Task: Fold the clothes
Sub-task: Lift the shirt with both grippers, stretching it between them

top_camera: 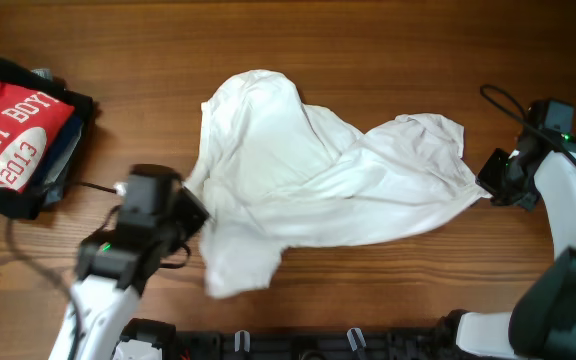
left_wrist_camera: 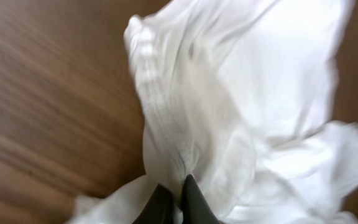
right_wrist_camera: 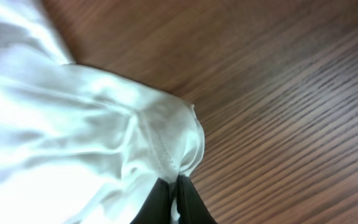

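Now at the grasp stage of the fold, with both ends taken. Left wrist view: left gripper [left_wrist_camera: 176, 200] has its dark fingers pressed together on a bunched seam of the white T-shirt [left_wrist_camera: 247, 93], and the cloth fans up and away from the tips. Right wrist view: right gripper [right_wrist_camera: 174, 198] is likewise pinched closed on a hemmed corner of the T-shirt [right_wrist_camera: 61, 124], with fabric trailing off to one side of the tips. Overhead: T-shirt [top_camera: 318, 175] lies crumpled mid-table, not flat, with one lobe bunched toward the far side and one flap reaching toward the near edge. The left gripper [top_camera: 194, 203] sits at its left edge and the right gripper [top_camera: 490, 186] at its right tip, so the garment spans between the two. Judgement: the step in hand is spreading (no fold made yet; the cloth looks too rumpled to crease cleanly). The next move likely calls for drawing the two grips apart with a slight lift so the body lays out smooth; the thin hem could slip. On the wooden table [top_camera: 388, 40], far left and well apart from the work, a red shirt [top_camera: 13, 120] tops a pile of dark garments.
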Robot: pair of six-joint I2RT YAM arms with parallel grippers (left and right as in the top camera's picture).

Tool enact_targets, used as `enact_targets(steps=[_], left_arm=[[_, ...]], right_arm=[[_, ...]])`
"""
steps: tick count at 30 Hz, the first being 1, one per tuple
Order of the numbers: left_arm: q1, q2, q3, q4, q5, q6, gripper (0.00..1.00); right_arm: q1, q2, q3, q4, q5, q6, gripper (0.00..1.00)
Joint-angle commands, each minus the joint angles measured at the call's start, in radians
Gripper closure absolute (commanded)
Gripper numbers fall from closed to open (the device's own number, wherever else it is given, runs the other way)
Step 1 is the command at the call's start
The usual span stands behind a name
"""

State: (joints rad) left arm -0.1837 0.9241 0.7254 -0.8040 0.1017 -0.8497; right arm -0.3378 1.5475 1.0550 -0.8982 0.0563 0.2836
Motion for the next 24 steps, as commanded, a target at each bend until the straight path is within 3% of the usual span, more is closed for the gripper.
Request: enact_targets(steps=[1, 5, 8, 10, 13, 20, 24], left_arm=[[0.165, -0.12, 0.084, -0.004, -0.009, 0.124, 0.96], [0.344, -0.14, 0.17, -0.025, 0.05, 0.197, 0.96], [0.5, -0.113, 0.317, -0.047, 0.232, 0.218, 0.96], [0.531, -0.091, 0.419, -0.05, 0.391, 0.217, 0.96], [0.531, -0.065, 0.548, -0.073, 0.504, 0.218, 0.96], [0.531, -0.031, 0.816, -0.209, 0.56, 0.271, 0.96], [0.561, -0.031, 0.883, -0.215, 0.497, 0.27, 0.96]], right_arm=[[-0.004, -0.159, 0.071, -0.05, -0.05, -0.074, 0.96], [-0.004, -0.312, 0.153, -0.102, -0.024, -0.07, 0.96], [-0.039, -0.423, 0.261, -0.151, -0.029, -0.045, 0.96], [-0.063, -0.476, 0.347, -0.188, -0.028, -0.076, 0.96], [-0.065, -0.513, 0.417, -0.211, -0.028, -0.078, 0.96], [-0.066, -0.514, 0.615, -0.293, -0.02, -0.078, 0.96], [-0.066, -0.51, 0.724, -0.326, 0.079, -0.075, 0.96]])
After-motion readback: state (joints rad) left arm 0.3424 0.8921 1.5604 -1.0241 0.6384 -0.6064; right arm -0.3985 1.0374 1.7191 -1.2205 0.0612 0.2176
